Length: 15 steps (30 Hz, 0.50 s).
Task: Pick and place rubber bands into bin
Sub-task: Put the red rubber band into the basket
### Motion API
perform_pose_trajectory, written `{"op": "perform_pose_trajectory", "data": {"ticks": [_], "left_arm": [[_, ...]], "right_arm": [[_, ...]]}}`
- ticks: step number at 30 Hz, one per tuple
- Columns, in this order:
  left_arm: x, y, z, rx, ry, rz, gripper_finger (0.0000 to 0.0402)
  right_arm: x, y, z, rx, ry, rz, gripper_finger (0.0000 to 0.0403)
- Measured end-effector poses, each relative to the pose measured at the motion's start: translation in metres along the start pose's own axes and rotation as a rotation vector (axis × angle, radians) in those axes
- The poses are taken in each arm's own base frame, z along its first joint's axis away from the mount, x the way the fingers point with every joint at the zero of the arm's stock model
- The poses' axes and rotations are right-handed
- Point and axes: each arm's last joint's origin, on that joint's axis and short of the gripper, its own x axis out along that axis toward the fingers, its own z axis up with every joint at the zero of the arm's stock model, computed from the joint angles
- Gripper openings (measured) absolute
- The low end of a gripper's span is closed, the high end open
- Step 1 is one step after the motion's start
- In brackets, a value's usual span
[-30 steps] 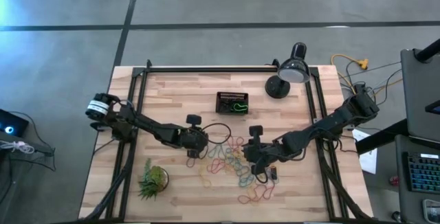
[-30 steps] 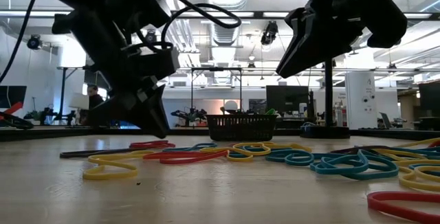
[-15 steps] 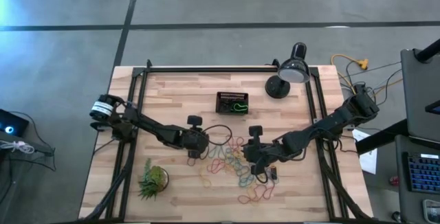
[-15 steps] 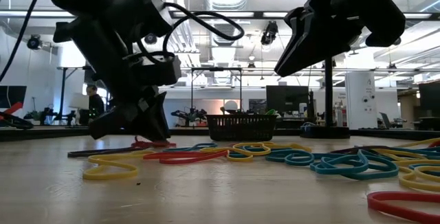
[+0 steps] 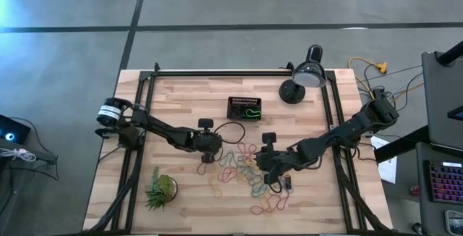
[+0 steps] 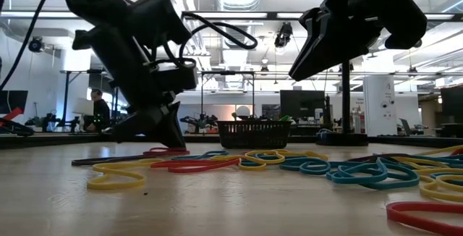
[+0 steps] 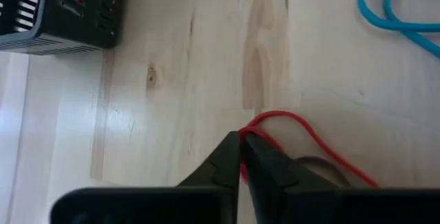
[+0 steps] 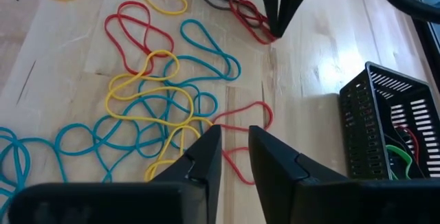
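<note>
Lamp (image 5: 304, 79) and plant (image 5: 160, 190) stand clear of bin (image 5: 244, 108).

You see a counter (image 5: 181, 106) of pale, planked wood with visible grain and a small knot, its finish smooth with a faint sheen. The rubber bands (image 8: 155, 100) look like thin, matt rubber in red, blue and yellow. The bin (image 8: 381, 131) is black slotted plastic, slightly glossy on its ribs. The left hand (image 7: 240, 157) has dark, matt, smooth fingers (image 7: 223, 165); the lamp (image 5: 307, 75) shows glossy black.
</note>
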Motion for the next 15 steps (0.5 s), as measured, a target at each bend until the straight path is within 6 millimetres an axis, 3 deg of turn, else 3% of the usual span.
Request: {"op": "perform_pose_trajectory", "data": {"ticks": [7,15], "left_arm": [[0.003,0.0,-0.001,0.006,0.0,0.119,0.0],[-0.022,-0.004,0.009,0.008,-0.111,0.309,0.0]], "right_arm": [[0.0,0.0,0.0,0.0,0.0,0.0,0.0064],[0.0,0.0,0.0,0.0,0.0,0.0,0.0063]]}}
